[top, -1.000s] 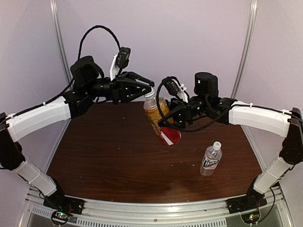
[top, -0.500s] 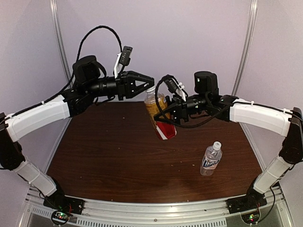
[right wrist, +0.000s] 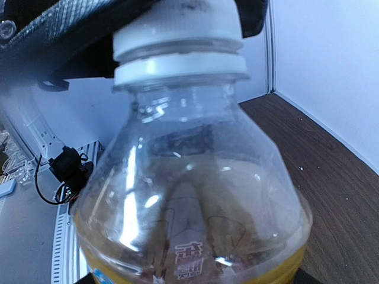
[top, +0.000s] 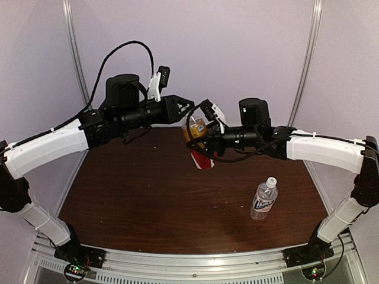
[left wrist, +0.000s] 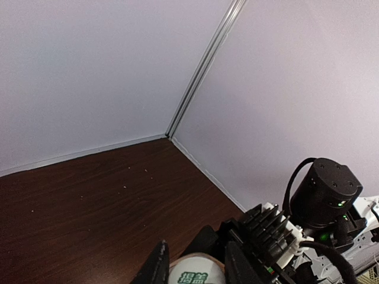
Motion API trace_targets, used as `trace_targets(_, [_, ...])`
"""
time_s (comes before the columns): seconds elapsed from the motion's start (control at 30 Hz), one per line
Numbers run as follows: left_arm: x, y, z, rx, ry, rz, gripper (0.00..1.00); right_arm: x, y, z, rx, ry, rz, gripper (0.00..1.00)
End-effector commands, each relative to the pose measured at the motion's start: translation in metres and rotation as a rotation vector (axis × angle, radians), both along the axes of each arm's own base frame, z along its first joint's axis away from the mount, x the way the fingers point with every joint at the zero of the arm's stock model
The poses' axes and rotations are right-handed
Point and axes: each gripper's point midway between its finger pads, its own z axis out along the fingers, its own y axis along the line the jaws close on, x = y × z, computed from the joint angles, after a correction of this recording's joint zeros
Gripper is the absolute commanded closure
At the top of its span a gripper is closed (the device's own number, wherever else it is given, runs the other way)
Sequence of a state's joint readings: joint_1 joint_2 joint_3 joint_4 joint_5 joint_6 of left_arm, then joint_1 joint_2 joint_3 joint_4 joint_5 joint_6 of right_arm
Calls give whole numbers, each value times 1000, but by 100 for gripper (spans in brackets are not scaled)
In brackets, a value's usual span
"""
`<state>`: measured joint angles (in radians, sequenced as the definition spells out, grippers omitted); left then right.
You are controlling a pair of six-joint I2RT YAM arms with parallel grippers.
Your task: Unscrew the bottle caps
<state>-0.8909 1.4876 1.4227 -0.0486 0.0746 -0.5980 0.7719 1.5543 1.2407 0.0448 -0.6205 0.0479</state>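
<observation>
The amber bottle with its red label hangs tilted above the back of the table. My right gripper holds its body, and in the right wrist view the amber bottle fills the frame and hides my fingers. My left gripper is shut on its white bottle cap. The left wrist view shows that cap pinched between my two black fingers. The clear bottle, white-and-blue labelled, stands alone at the right with its cap on.
The brown table is closed in by pale walls with metal corner posts. The right arm's black wrist motor sits close beside my left gripper. Both arm bases stand at the near edge.
My left gripper has closed on the amber bottle's cap and its wrist has turned. Both arms and the bottle have shifted slightly down and toward the back.
</observation>
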Motion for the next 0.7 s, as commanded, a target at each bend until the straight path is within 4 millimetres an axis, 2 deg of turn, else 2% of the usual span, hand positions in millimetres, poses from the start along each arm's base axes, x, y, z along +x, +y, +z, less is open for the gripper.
trace_targets(0.0, [-7,-3,19,-49,-25,-3,86,21,-15,15,22,-54,-136,35])
trace_targets(0.17, [-15,0,32,-86,-109,-59,60,4,-9,11,19,-42,-31,34])
trace_targets(0.4, [-30,23,48,-156,-205,-223,29,-33,-4,13,19,-41,177,33])
trace_targets(0.5, [-46,28,55,-165,-270,-347,23,-51,-3,15,29,-21,277,33])
trace_targets(0.67, [-80,29,58,-163,-360,-583,21,-81,-1,30,77,45,473,33])
